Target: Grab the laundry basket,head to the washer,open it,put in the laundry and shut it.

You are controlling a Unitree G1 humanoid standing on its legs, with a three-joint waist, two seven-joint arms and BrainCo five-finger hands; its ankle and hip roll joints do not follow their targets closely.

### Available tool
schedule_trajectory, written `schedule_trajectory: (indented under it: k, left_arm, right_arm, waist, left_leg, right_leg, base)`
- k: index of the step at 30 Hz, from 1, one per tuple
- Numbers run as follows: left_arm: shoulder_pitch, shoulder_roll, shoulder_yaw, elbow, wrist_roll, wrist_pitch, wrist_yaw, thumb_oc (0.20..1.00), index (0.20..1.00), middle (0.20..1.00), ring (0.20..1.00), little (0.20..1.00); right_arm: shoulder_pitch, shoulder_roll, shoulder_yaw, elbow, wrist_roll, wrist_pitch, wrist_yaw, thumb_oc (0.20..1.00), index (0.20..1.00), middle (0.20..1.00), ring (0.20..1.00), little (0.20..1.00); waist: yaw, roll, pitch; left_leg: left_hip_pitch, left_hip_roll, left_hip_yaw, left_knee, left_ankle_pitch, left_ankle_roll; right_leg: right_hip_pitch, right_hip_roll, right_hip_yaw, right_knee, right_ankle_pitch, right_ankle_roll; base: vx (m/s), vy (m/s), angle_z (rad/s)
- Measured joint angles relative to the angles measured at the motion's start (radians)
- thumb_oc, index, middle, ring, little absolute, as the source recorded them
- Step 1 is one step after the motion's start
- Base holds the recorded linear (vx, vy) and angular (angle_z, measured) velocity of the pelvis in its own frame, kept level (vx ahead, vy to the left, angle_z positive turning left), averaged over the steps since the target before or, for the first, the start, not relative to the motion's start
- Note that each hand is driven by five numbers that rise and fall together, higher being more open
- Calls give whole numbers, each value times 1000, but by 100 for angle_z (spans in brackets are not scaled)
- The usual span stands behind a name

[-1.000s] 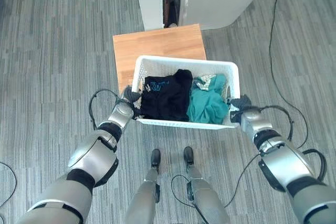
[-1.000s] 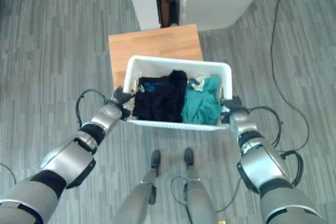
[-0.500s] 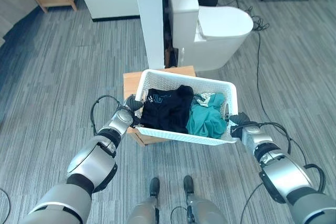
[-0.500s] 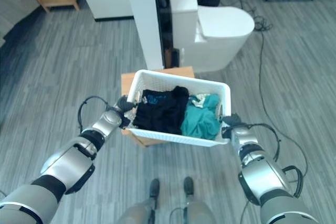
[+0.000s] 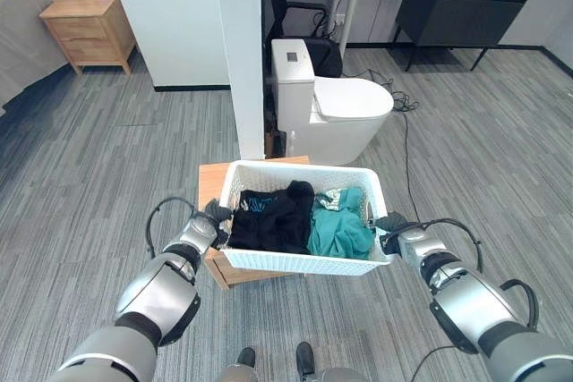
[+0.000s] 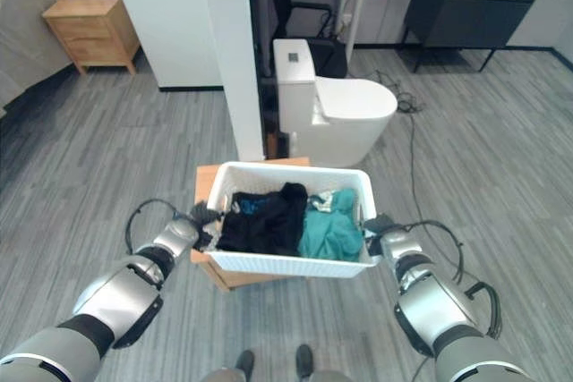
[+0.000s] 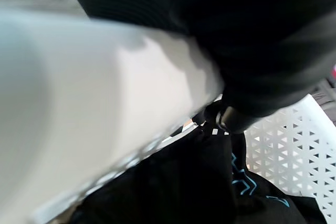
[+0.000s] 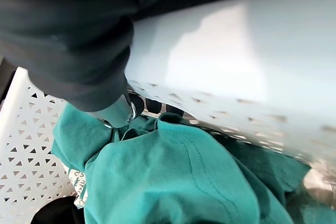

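A white plastic laundry basket (image 5: 300,261), loaded with a black garment (image 5: 271,218) and a teal garment (image 5: 338,232), is held up above a small wooden table (image 5: 211,187), gripped at its two short ends: the left hand (image 5: 213,220) is clamped over the left rim and the right hand (image 5: 390,226) over the right rim. The grabbing step is judged done, since the basket appears clear of the table. Ahead a white toilet (image 5: 329,114), a white partition wall (image 5: 237,51) and a wooden nightstand (image 5: 87,30) are seen, but no washer is recognisable, so walking to it, opening it, loading and shutting are all judged left to do.
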Motion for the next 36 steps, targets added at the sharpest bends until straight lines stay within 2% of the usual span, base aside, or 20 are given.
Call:
schedule_trajectory:
  k: [2, 4, 5, 6, 9, 10, 11, 13, 14, 15, 16, 18, 19, 20, 21, 23, 24, 26, 29, 36]
  left_arm:
    - [-13, 19, 6, -12, -35, -7, 6, 200, 200, 200, 200, 200]
    - [-13, 9, 5, -13, -40, -8, 8, 200, 200, 200, 200, 200]
    - [-11, 7, 5, -11, -44, -8, 8, 200, 200, 200, 200, 200]
    - [-12, 14, 11, 7, -62, -9, 16, 200, 200, 200, 200, 200]
    - [-10, 24, 6, 8, -62, -8, 17, 200, 200, 200, 200, 200]
    - [-5, 43, 7, 7, -63, -8, 16, 200, 200, 200, 200, 200]
    - [6, 75, 11, 8, -66, -8, 16, 200, 200, 200, 200, 200]
    - [2, 78, 11, -9, -69, -8, 9, 200, 200, 200, 200, 200]
    - [2, 76, 17, -13, -68, -8, 9, 200, 200, 200, 200, 200]
    - [11, 82, 19, -1, -69, -5, 2, 200, 200, 200, 200, 200]
    - [16, 85, 28, -1, -70, -5, -2, 200, 200, 200, 200, 200]
    - [16, 92, 65, -3, -100, -5, -6, 200, 200, 200, 200, 200]
    - [13, 93, 65, -5, -102, -6, -6, 200, 200, 200, 200, 200]
    - [10, 93, 82, -10, -111, -8, -4, 200, 200, 200, 200, 200]
    - [13, 99, 86, -7, -121, -7, -4, 200, 200, 200, 200, 200]
    - [21, 111, 96, -23, -140, -7, -2, 200, 200, 200, 200, 200]
    - [36, 118, 96, -43, -141, -10, -2, 200, 200, 200, 200, 200]
    - [64, 95, 105, -52, -140, -8, 1, 200, 200, 200, 200, 200]
    - [117, 68, 126, -56, -141, -8, 2, 200, 200, 200, 200, 200]
    - [145, -21, 136, -50, -142, -8, 3, 200, 200, 200, 200, 200]
  right_arm:
    - [0, -17, 0, -54, 2, -1, -1, 200, 200, 200, 200, 200]
    - [18, -19, 3, -42, 7, 1, -1, 200, 200, 200, 200, 200]
    - [18, -9, 4, -40, 11, -1, -2, 200, 200, 200, 200, 200]
    - [15, 1, -3, -38, 10, -7, -6, 200, 200, 200, 200, 200]
    - [31, 18, -1, -36, 11, -6, -7, 200, 200, 200, 200, 200]
    - [32, 42, -8, -36, 13, -8, -8, 200, 200, 200, 200, 200]
    - [31, 70, -13, -39, 13, -10, -10, 200, 200, 200, 200, 200]
    - [54, 76, -10, -31, 14, -9, -8, 200, 200, 200, 200, 200]
    - [56, 79, -10, -16, 23, -8, -7, 200, 200, 200, 200, 200]
    - [58, 90, -12, -14, 32, -8, -2, 200, 200, 200, 200, 200]
    - [58, 91, -11, -15, 32, -8, -2, 200, 200, 200, 200, 200]
    - [44, 94, -13, -22, 31, -8, -2, 200, 200, 200, 200, 200]
    - [40, 93, -23, -24, 31, -8, -3, 200, 200, 200, 200, 200]
    - [29, 90, -24, -23, 28, -9, -4, 200, 200, 200, 200, 200]
    - [17, 93, -24, -23, 26, -9, -4, 200, 200, 200, 200, 200]
    - [11, 97, -24, -34, -12, -10, -5, 200, 200, 200, 200, 200]
    - [9, 99, -24, -31, -14, -10, -6, 200, 200, 200, 200, 200]
    - [35, 87, -24, -28, -33, -11, -6, 200, 200, 200, 200, 200]
    - [49, 73, -33, -30, -50, -11, -5, 200, 200, 200, 200, 200]
    - [69, 0, -40, -23, -53, -11, -3, 200, 200, 200, 200, 200]
  waist:
    - [4, 5, 7]
    - [-26, -3, 11]
    - [-32, -4, 16]
    - [-7, -10, 20]
    - [-2, -6, 41]
    - [19, -15, 55]
    - [52, -5, 69]
    - [41, 32, 97]
    - [34, 41, 104]
    - [39, 43, 105]
    - [46, 45, 106]
    - [59, 45, 105]
    - [63, 41, 102]
    - [52, 37, 100]
    - [72, 37, 100]
    - [70, 16, 86]
    - [68, 8, 78]
    - [23, 9, 69]
    - [-20, 12, 58]
    - [-65, 63, 27]
  left_leg:
    - [-59, -34, 38, 32, 3, 18]
    - [-67, -77, 56, 63, -1, 31]
    - [-75, -96, 72, 91, -12, 53]
    - [-81, -84, 136, 82, -14, 84]
    - [-84, -89, 191, 88, 5, 118]
    - [-83, -79, 253, 91, 5, 131]
    - [-84, -60, 311, 99, -3, 143]
    - [-69, -57, 321, 72, 9, 155]
    - [-54, -54, 341, 42, 26, 156]
    - [-26, -41, 382, 3, 40, 156]
    - [-12, -28, 401, -11, 45, 157]
    - [6, 4, 456, -35, 55, 151]
    - [10, 9, 468, -47, 57, 147]
    - [8, 29, 517, -51, 63, 140]
    - [15, 40, 548, -58, 65, 134]
    - [11, 53, 606, -61, 66, 111]
    - [18, 60, 628, -72, 68, 100]
    - [25, 96, 625, -73, 81, 66]
    - [36, 128, 636, -76, 91, 45]
    - [38, 180, 568, -49, 122, 5]
  right_leg:
    - [-74, -26, 75, 17, 17, 45]
    - [-78, -60, 88, 24, 17, 67]
    - [-88, -68, 110, 34, 24, 83]
    - [-114, -78, 151, 48, 9, 113]
    - [-115, -111, 132, 81, -49, 115]
    - [-132, -138, 74, 104, -58, 98]
    - [-156, -158, -29, 107, -66, 87]
    - [-148, -199, -139, 139, -75, 101]
    - [-155, -196, -111, 207, -92, 116]
    - [-154, -182, -59, 341, -143, 126]
    - [-130, -174, -70, 365, -159, 129]
    - [-95, -166, -144, 440, -209, 112]
    - [-68, -165, -157, 416, -215, 116]
    - [-38, -169, -201, 408, -254, 110]
    - [-35, -176, -241, 404, -264, 97]
    - [21, -186, -307, 264, -266, 80]
    - [44, -178, -325, 185, -215, 92]
    - [76, -125, -295, 110, -178, 74]
    - [70, -92, -266, 113, -171, 37]
    - [58, -27, -210, 140, -176, -10]
  base:
    - [-132, 244, -98]
    - [-149, 312, -35]
    - [-69, 138, -82]
    - [-67, 94, -97]
    - [-117, 159, -74]
    - [-160, 148, -142]
    - [-139, 114, -141]
    - [-123, 78, -64]
    - [-167, 83, -51]
    - [-169, 71, -77]
    - [-138, 59, -93]
    - [-135, -32, -96]
    - [-134, -55, -89]
    - [-149, -130, -105]
    - [-103, -101, -111]
    - [-62, -162, -117]
    - [-7, -201, -78]
    - [21, -248, -42]
    - [16, -174, -35]
    - [25, -162, -28]
